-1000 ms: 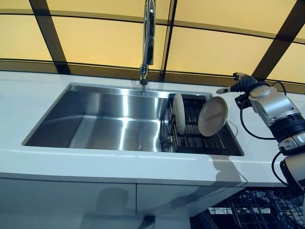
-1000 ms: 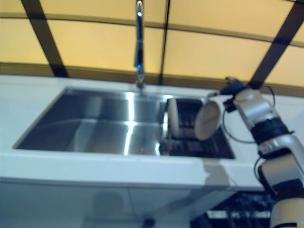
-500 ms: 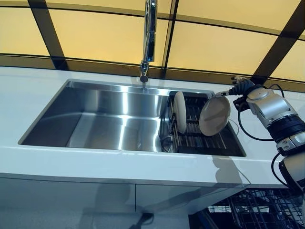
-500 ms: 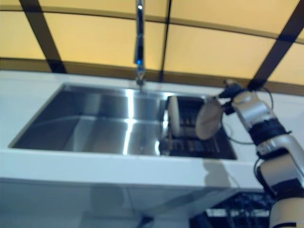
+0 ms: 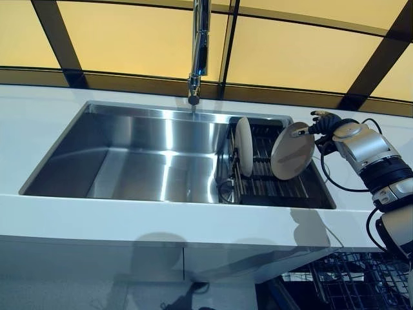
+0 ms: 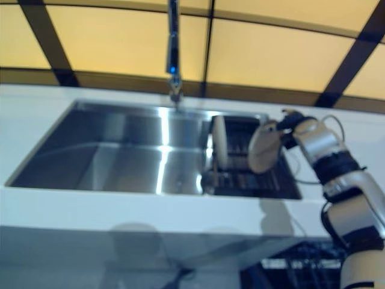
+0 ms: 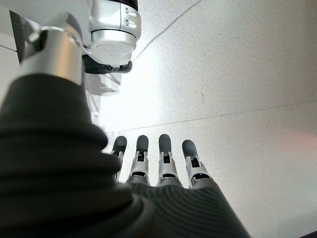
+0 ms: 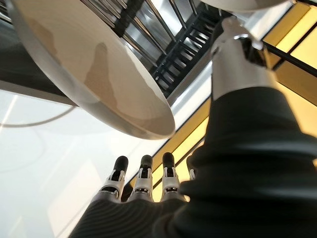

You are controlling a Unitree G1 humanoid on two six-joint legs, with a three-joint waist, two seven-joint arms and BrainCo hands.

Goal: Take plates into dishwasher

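A beige plate (image 5: 292, 150) leans tilted at the right end of the dark dish rack (image 5: 268, 186) in the sink. My right hand (image 5: 324, 123) is at the plate's top rim. In the right wrist view the plate (image 8: 99, 74) sits above the fingers (image 8: 143, 176), which are spread open. A second beige plate (image 5: 243, 146) stands upright on edge in the rack's left side. My left hand (image 7: 163, 163) shows only in its wrist view, fingers straight, empty, over the floor.
The steel sink (image 5: 148, 161) is set in a white counter (image 5: 161, 219), with a tall faucet (image 5: 200, 45) behind it. A dark wire dishwasher rack (image 5: 352, 284) shows below the counter at the lower right.
The view has shifted a little. My right hand has come down slightly on the plate's rim; the plate stays tilted in the rack. The upright plate has not moved.
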